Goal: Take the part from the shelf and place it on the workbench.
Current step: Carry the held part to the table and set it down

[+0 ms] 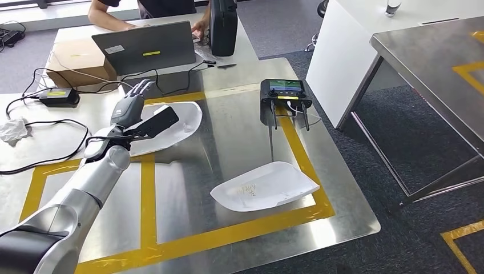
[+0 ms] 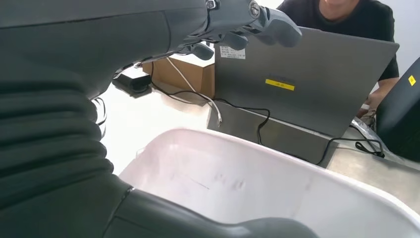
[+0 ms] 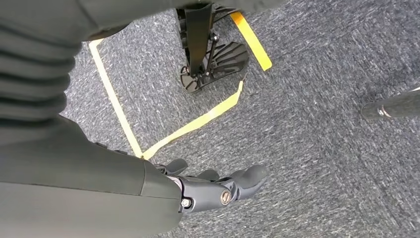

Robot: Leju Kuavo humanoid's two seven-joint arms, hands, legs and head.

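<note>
Left hand (image 1: pixel 132 108) raised left of centre, fingers spread, empty — above a smooth white moulded part (image 1: pixel 171 128) on the brushed-steel workbench (image 1: pixel 240 131); right hand (image 3: pixel 218 186) loose, empty, over grey carpet.

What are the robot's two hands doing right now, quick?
Left hand: open, fingers spread above the white part.
Right hand: open, holding nothing, hanging over the carpet.

The surface (image 1: pixel 240 131) is brushed, reflective metal; both white parts (image 1: pixel 265 187) look like smooth matt plastic; the floor (image 3: pixel 317 129) is rough carpet.
</note>
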